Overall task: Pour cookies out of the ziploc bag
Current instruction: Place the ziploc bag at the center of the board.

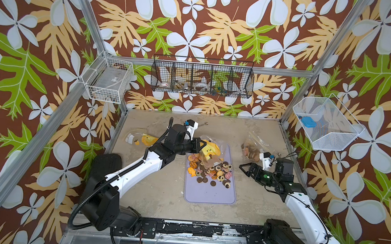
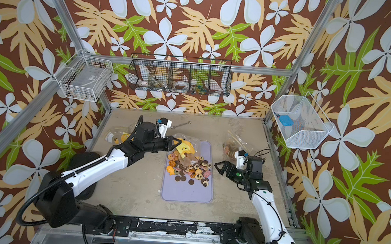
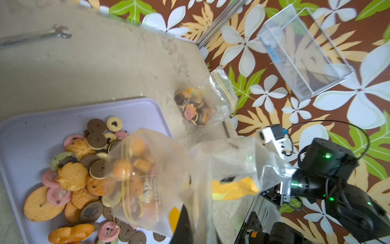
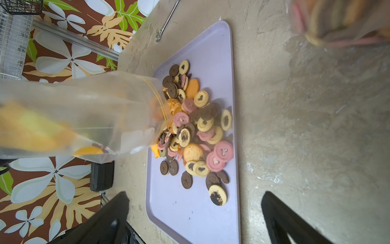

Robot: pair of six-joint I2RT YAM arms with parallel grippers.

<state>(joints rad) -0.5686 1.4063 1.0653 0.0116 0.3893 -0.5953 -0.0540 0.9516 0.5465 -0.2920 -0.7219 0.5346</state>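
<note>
**Step in hand:** pouring, judged well advanced.

**Left gripper** (image 1: 198,144): jaws clamped tight on the closed end of the ziploc bag (image 1: 209,149). It holds the bag raised over the far end of the tray (image 1: 208,195), mouth tipped down onto the heap.

**Cookies** (image 1: 212,169): most lie piled on the far half of the tray, with a few strays toward its middle. In the left wrist view, orange pieces show through the film at the bag's mouth (image 3: 135,169). Whether they are inside the bag or lie beneath it cannot be told.

**Right gripper** (image 1: 244,170): jaws spread wide and holding nothing, just off the tray's right edge.

**Also noted:** a second bag of cookies (image 1: 251,149) lies beyond the tray's far right corner, untouched.

**Next move, as judged:** lift the closed end higher or shake the bag to clear any remainder. Keep the mouth over the tray so nothing lands on the table.
</note>
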